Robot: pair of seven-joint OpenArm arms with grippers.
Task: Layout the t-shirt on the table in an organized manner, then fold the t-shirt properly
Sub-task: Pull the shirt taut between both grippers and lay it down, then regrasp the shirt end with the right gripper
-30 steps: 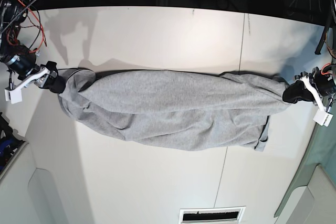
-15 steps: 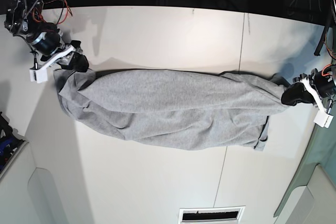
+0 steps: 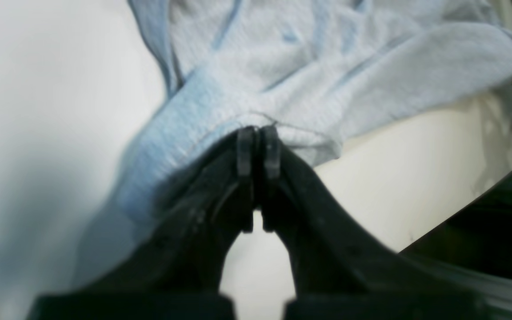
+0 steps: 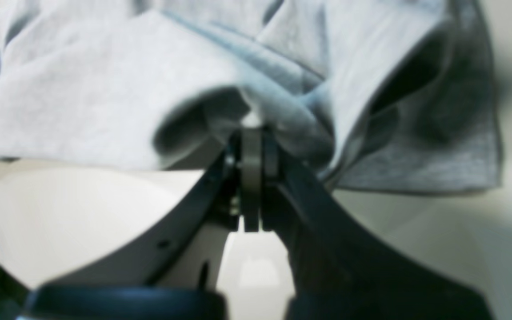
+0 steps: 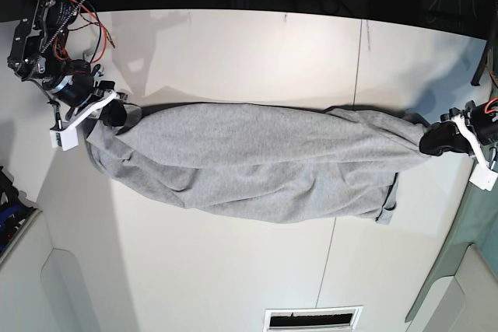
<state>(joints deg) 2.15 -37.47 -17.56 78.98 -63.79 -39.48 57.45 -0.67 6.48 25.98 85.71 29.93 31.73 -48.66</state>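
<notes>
Item: grey t-shirt (image 5: 264, 165), stretched lengthwise across the white table (image 5: 233, 44) in the base view, forming a long bundled band with soft creases and a drooping lower edge; no lettering visible on the exposed side. A folded hem or sleeve end hangs down near the band's end on the view's right, just beside the thin dark seam line (image 5: 354, 106) that crosses the tabletop. Right gripper (image 5: 113, 114), at the view's left end of the garment: jaws closed on a bunched corner of the fabric, the shirt fanning away from it toward the centre of the table. In the right wrist view the same gripper (image 4: 252, 138) shows its black fingers (image 4: 250, 178) pressed together with cloth pinched at the tips and loose folds of the t-shirt (image 4: 105, 89) draped above and to both sides. Left gripper (image 5: 437, 139), at the view's right end: likewise clamped on a gathered point of the shirt. In the left wrist view this gripper (image 3: 258, 133) has its jaws nearly meeting on a stitched hem, the t-shirt (image 3: 327, 66) spreading upward from the tips over the table (image 3: 416, 178). A pale green panel (image 5: 467, 246) borders the table at the view's lower right.
</notes>
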